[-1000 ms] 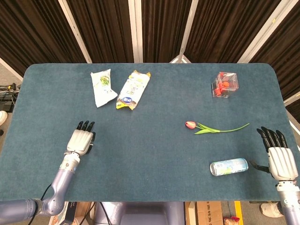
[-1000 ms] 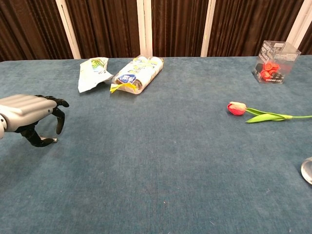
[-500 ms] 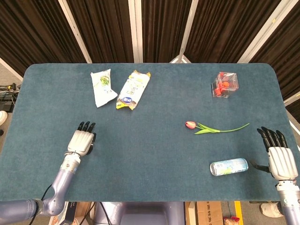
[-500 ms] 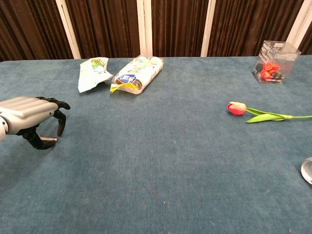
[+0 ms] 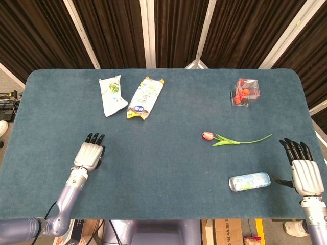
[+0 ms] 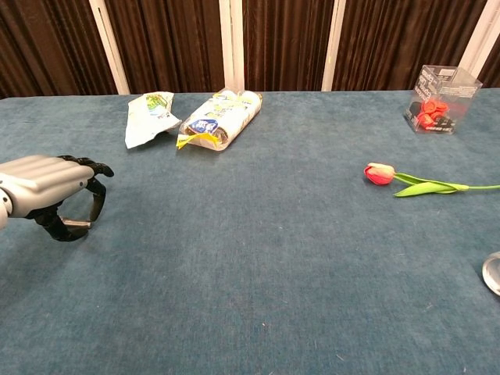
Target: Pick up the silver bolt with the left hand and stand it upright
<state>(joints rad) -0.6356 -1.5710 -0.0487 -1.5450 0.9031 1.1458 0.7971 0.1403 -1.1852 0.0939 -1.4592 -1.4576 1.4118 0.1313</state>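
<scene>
— Where is the silver bolt (image 6: 76,223) sitting?

— Near the left edge of the table (image 6: 258,258), toward the front-left corner, under the left hand (image 6: 48,187).

— How is it lying?

— It is showing as a short silver shaft lying flat, roughly level with the cloth. The thumb and a fingertip are closing around it.

— Is it resting on the cloth?

— That is too small to tell from the chest view, and the head view is hiding it.

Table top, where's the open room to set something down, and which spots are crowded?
The widest bare stretch is the middle, between the left hand and the tulip. The far centre, between the yellow-and-white packet and the clear box, is open too. It is tighter near the right hand, with the can close by, and around the white packet.
</scene>
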